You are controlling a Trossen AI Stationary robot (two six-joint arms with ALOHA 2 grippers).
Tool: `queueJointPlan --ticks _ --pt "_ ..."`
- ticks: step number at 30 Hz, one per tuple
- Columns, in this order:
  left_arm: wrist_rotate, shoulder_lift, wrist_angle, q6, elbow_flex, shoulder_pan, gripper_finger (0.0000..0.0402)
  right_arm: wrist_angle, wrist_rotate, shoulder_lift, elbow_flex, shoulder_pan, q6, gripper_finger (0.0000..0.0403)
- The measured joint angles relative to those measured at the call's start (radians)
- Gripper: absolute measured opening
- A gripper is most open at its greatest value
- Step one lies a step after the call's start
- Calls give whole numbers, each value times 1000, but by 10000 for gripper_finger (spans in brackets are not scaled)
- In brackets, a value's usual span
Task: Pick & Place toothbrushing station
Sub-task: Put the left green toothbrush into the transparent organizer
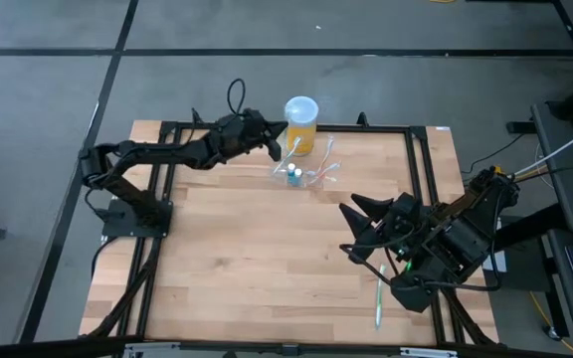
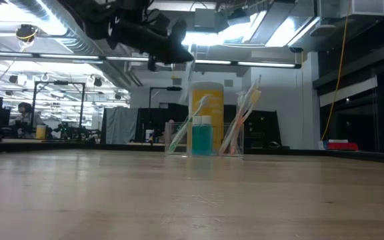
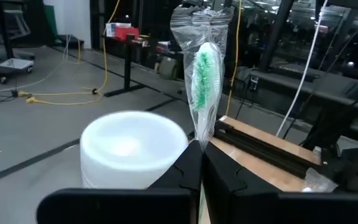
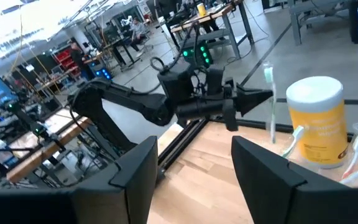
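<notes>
Toothbrushing station, clear and hard to pick out against the wood, standing on the table in the upper middle of the high view, just below the yellow white-lidded container and holding brushes plus two small teal bottles. Left claw hovering above the station's left end, pressed together on a wrapped green toothbrush that hangs near upright. Right claw waiting at lower right of the high view, half open and empty, beside a loose toothbrush lying flat on the table. Judged step: lowering the held brush into the station. Best done by keeping the brush vertical, centring over an open slot, descending slowly to avoid nudging the light holder, and releasing only once seated.
</notes>
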Motion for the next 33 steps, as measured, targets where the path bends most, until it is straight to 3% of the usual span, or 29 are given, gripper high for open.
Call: queueJointPlan --ticks 8,22,33 --pt "-63 70 174 -1 -94 -31 2 50 13 0 0 -15 38 207" --pt "-133 72 426 -108 -348 -46 2 105 -5 0 0 -69 31 207" --pt "-117 92 436 -127 -377 -52 2 140 -30 0 0 -92 -1 207"
